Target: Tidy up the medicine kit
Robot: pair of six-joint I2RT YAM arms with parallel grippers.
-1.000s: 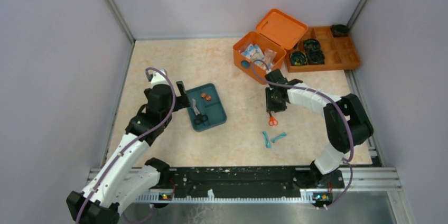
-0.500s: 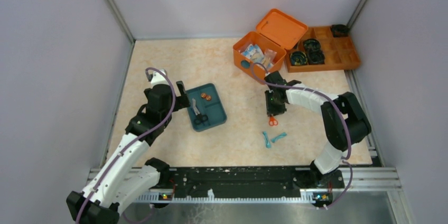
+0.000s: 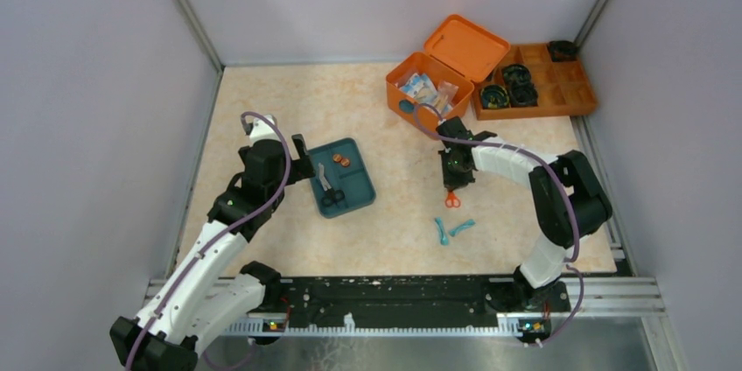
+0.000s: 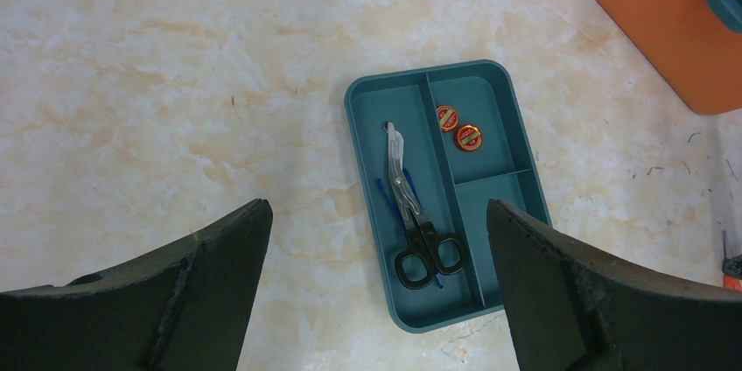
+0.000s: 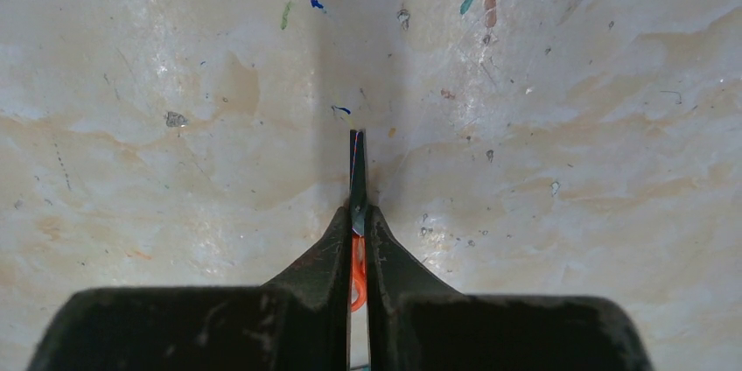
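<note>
The medicine kit [image 3: 420,95] is an orange box with its lid open at the back right, with packets inside. My right gripper [image 3: 452,180] is in front of it, shut on small orange-handled scissors [image 3: 452,200]. In the right wrist view the blade [image 5: 357,174] sticks out past the fingertips and the orange handle sits between the pads. My left gripper [image 3: 302,157] is open and empty beside the teal tray [image 3: 360,192]. The left wrist view shows the teal tray [image 4: 499,213] holding black-handled scissors [image 4: 411,213] and two round red items [image 4: 458,128].
A flat orange divided tray [image 3: 569,95] with black items stands right of the kit. Two teal-blue pieces [image 3: 452,230] lie on the table in front of the right gripper. Grey walls close in the table on three sides.
My right gripper is in almost the same place as a moment ago, with the orange scissors in it. The left arm has not moved.
</note>
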